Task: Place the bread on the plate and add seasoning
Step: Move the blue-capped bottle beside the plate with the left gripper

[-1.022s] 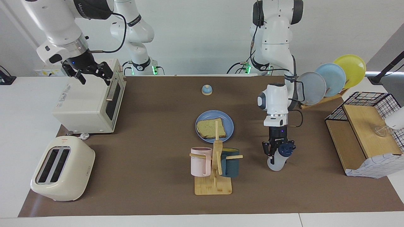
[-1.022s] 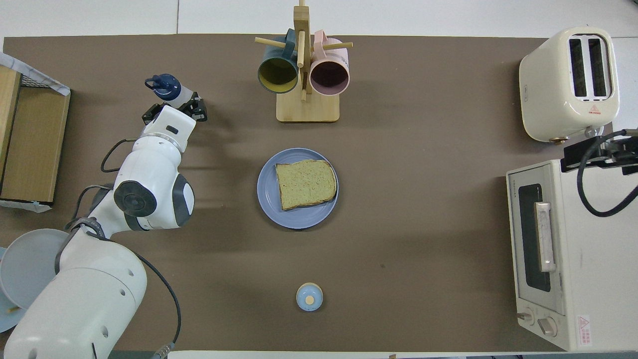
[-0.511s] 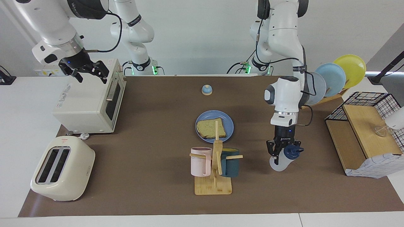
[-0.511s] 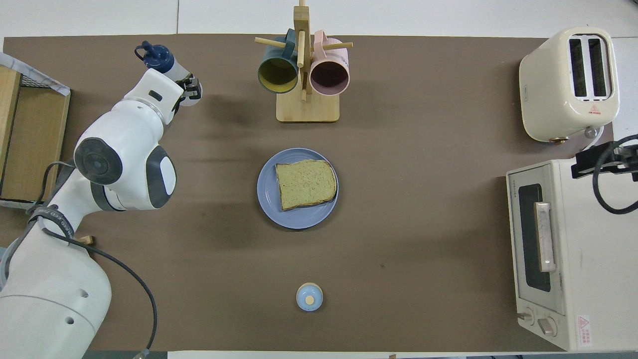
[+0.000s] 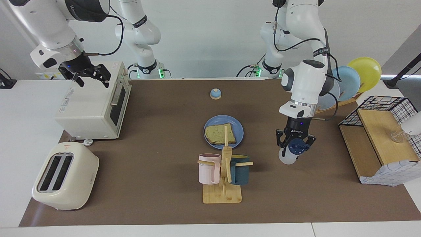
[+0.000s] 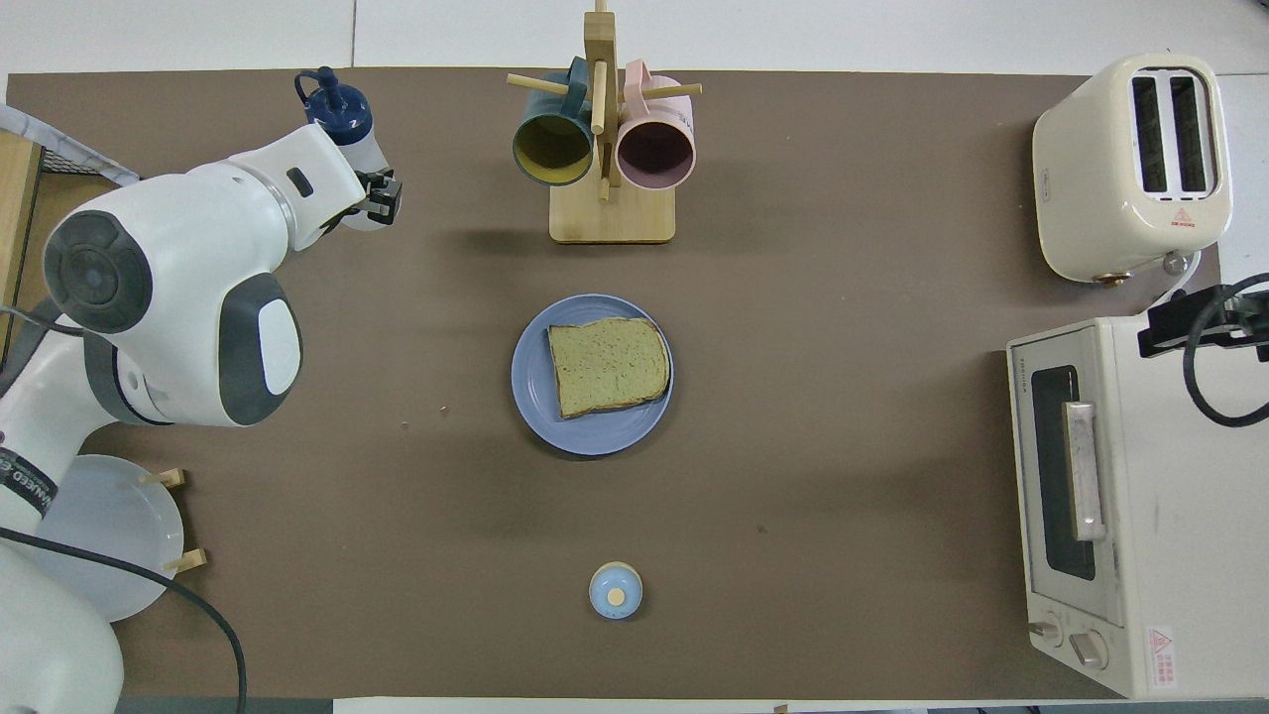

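Observation:
The bread (image 5: pixel 219 134) (image 6: pixel 607 365) lies flat on the round blue plate (image 5: pixel 239 131) (image 6: pixel 530 382) in the middle of the mat. My left gripper (image 5: pixel 293 148) (image 6: pixel 367 193) is shut on the seasoning bottle (image 5: pixel 291 153) (image 6: pixel 347 129), whitish with a navy cap. It holds the bottle tilted in the air over the mat, toward the left arm's end of the table, apart from the plate. My right gripper (image 5: pixel 88 77) is open and empty above the toaster oven (image 5: pixel 93 103); in the overhead view only its edge (image 6: pixel 1205 317) shows.
A wooden mug rack (image 5: pixel 223 177) (image 6: pixel 607 149) with a pink and a dark teal mug stands farther from the robots than the plate. A small blue bell (image 5: pixel 215 94) (image 6: pixel 616 590) sits nearer. A cream toaster (image 5: pixel 64 176), a plate rack (image 5: pixel 345 84) and a wire basket (image 5: pixel 383 138) stand at the table's ends.
My left gripper has lifted the seasoning bottle off the mat and raised it, tilting it. My right gripper has drifted slightly over the toaster oven.

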Motion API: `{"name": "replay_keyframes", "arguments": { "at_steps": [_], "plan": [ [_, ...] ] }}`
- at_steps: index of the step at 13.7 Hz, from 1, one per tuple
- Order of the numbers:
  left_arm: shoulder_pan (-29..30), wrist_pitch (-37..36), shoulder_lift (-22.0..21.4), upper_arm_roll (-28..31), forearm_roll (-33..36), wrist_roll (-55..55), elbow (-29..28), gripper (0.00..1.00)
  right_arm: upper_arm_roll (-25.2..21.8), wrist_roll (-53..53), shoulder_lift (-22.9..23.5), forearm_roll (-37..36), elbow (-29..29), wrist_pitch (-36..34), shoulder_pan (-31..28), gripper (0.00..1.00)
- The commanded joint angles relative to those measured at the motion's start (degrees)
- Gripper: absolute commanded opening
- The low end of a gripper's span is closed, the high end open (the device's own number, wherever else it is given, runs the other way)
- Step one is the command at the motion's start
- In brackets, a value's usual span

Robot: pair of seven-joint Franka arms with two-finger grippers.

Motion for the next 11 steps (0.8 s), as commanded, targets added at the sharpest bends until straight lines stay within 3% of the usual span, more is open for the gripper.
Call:
{"name": "replay_keyframes", "arguments": {
  "at_steps": [1,3,4,7,11],
  "plan": [
    [-1.6,-10.4,-5.5,-0.3,0.8,10.7,-0.3,0.00,0.4,-1.6,-0.1,1.6,0.8,0.7,-0.4,1.00],
    [-2.1,-17.7,-8.0,-1.6,0.7,18.0,-0.3,0.00,3.0,-1.4,0.5,2.1,1.8,0.8,-0.4,1.00],
    [-2.7,-21.1,-9.1,-1.9,0.6,21.7,-0.4,0.00,5.9,0.0,1.5,6.4,4.1,0.4,-0.3,1.00],
    [-6.3,-30.2,-11.7,-1.9,0.5,32.4,-0.5,0.00,11.8,15.0,2.8,14.5,7.8,0.9,-0.2,1.00],
    [-9.2,-40.8,-15.8,-2.0,-0.2,43.2,-1.0,0.00,21.2,32.0,3.5,19.5,8.0,11.1,-0.2,1.00]
  ]
}}
